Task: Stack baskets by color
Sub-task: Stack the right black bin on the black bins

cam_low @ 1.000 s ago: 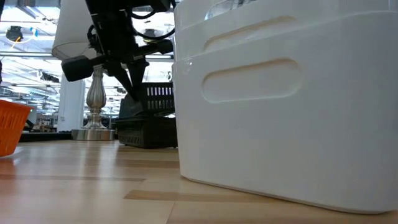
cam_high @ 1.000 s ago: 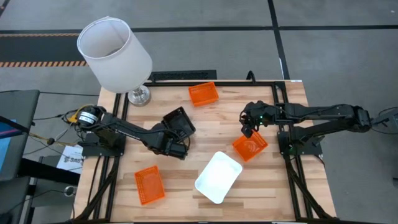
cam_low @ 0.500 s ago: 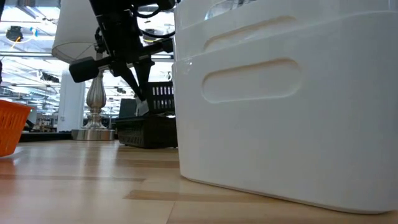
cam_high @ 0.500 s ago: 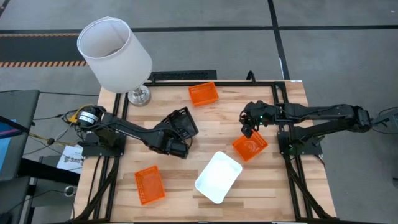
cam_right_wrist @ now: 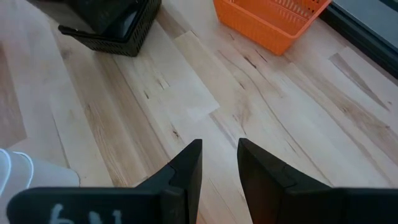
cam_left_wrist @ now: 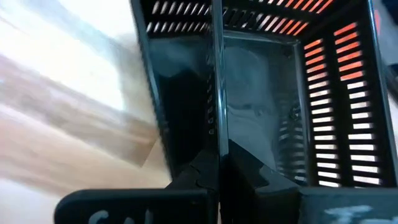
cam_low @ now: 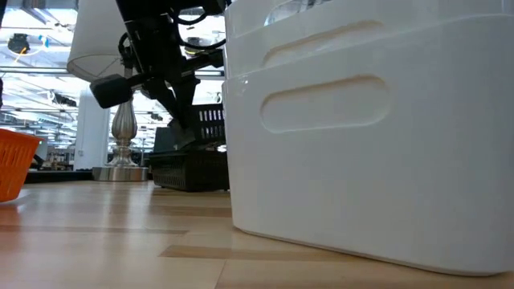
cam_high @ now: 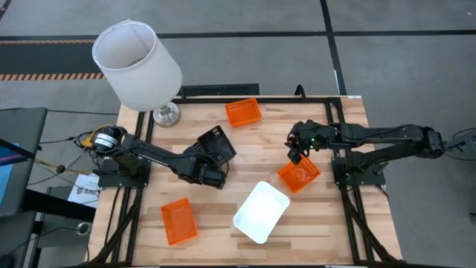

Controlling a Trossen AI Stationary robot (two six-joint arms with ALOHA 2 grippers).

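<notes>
My left gripper [cam_high: 211,160] is shut on a black basket [cam_high: 216,143] near the table's middle. In the low view this basket [cam_low: 210,126] hangs tilted just above another black basket [cam_low: 189,169] that stands on the table. My right gripper [cam_high: 297,155] hovers open over bare wood, just beyond an orange basket [cam_high: 299,176]. A second orange basket [cam_high: 244,112] sits at the far edge and a third [cam_high: 178,221] at the near left. A white basket [cam_high: 260,211] lies near the front. My left gripper holds the black basket by one side wall [cam_left_wrist: 217,118], near its rim, one finger inside the basket and one outside. The fingers [cam_left_wrist: 249,177] come slanting down from the table's left. The basket is lifted and tilted, over the black basket below.
A lamp with a large white shade [cam_high: 137,63] and a metal foot [cam_high: 166,114] stands at the far left corner. Black frame rails [cam_high: 338,134] run along the table's sides. Bare wood [cam_right_wrist: 205,93] lies ahead of my right gripper.
The held black basket has rocked slightly in my left gripper, staying over the black basket on the table.
</notes>
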